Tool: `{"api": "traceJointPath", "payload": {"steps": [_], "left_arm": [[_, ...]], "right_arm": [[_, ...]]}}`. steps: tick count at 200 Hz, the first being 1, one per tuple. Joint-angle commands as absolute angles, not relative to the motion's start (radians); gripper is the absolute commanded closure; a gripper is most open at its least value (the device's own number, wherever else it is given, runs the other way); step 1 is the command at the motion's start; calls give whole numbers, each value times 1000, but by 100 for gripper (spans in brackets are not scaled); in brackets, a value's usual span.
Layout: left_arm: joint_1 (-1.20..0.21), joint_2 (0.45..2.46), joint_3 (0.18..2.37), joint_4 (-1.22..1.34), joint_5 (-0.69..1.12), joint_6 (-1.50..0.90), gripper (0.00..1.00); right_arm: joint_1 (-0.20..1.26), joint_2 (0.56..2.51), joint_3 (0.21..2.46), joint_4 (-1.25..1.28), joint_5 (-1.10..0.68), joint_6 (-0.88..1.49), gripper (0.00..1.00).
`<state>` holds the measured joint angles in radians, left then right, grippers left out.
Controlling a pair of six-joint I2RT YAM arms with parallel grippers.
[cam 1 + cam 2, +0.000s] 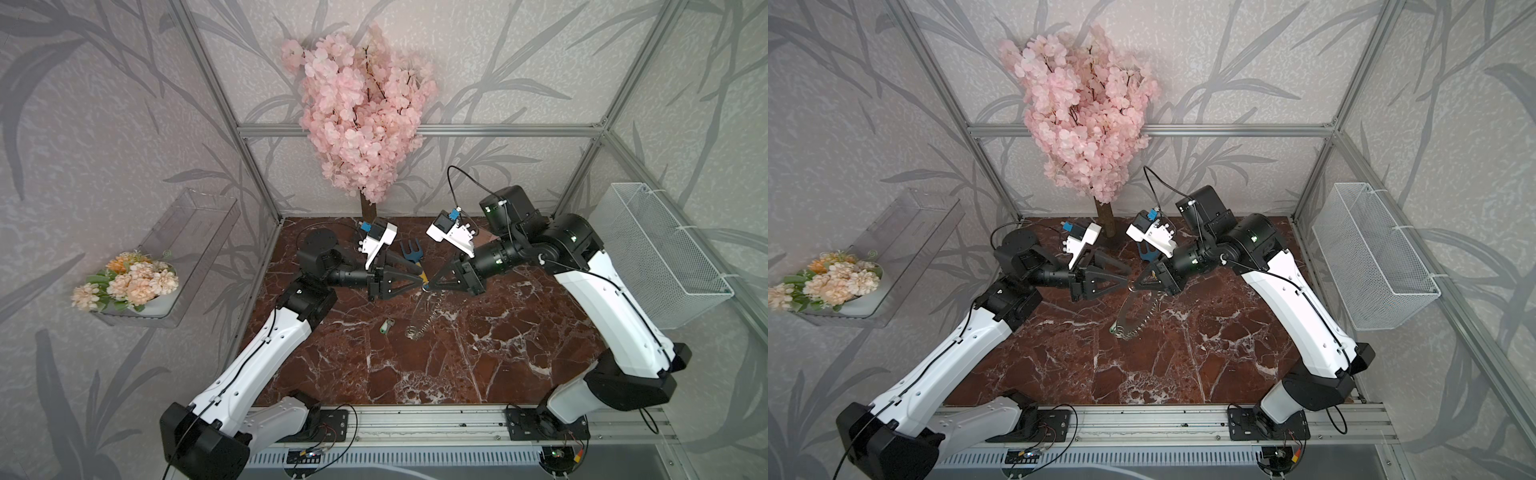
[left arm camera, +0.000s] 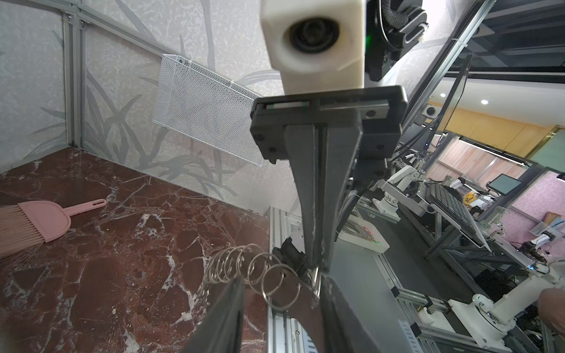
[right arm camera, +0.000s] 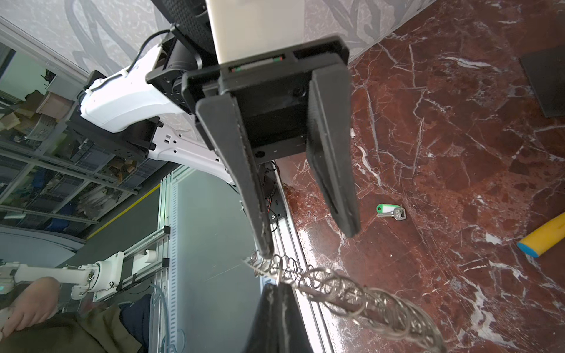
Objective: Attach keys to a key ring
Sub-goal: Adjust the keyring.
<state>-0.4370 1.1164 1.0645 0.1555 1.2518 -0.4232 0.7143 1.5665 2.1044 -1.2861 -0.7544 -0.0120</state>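
Observation:
The key ring (image 1: 414,332) is a flat metal ring fringed with small split rings. It hangs on edge above the marble, its lowest rings near the table (image 1: 478,365). My right gripper (image 1: 429,286) is shut on its top rim, which the left wrist view shows as closed fingers (image 2: 318,198) pinching it. My left gripper (image 1: 421,277) faces it, open. In the right wrist view one of its fingertips (image 3: 265,252) touches the split rings (image 3: 351,295) and the other stands clear. The key (image 3: 391,211), silver with a pale green tag, lies flat on the marble (image 1: 385,326), apart from both grippers.
A blue-and-yellow toy fork (image 1: 411,251) lies just behind the grippers, and a pink brush (image 2: 36,220) rests on the marble further right. The pink blossom tree (image 1: 361,112) stands at the back. A white mesh basket (image 1: 660,249) hangs on the right wall, a clear shelf with flowers (image 1: 129,282) on the left.

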Motion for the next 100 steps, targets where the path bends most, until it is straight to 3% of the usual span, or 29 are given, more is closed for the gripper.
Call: {"api": "traceJointPath", "payload": {"steps": [1, 100], "left_arm": [[-431, 1095, 1054, 211, 1295, -436, 62], [-463, 1095, 1061, 231, 1359, -480, 72]], "right_arm": [[712, 1552, 2131, -1271, -808, -18, 100], [712, 1552, 2118, -1229, -805, -2, 100]]}}
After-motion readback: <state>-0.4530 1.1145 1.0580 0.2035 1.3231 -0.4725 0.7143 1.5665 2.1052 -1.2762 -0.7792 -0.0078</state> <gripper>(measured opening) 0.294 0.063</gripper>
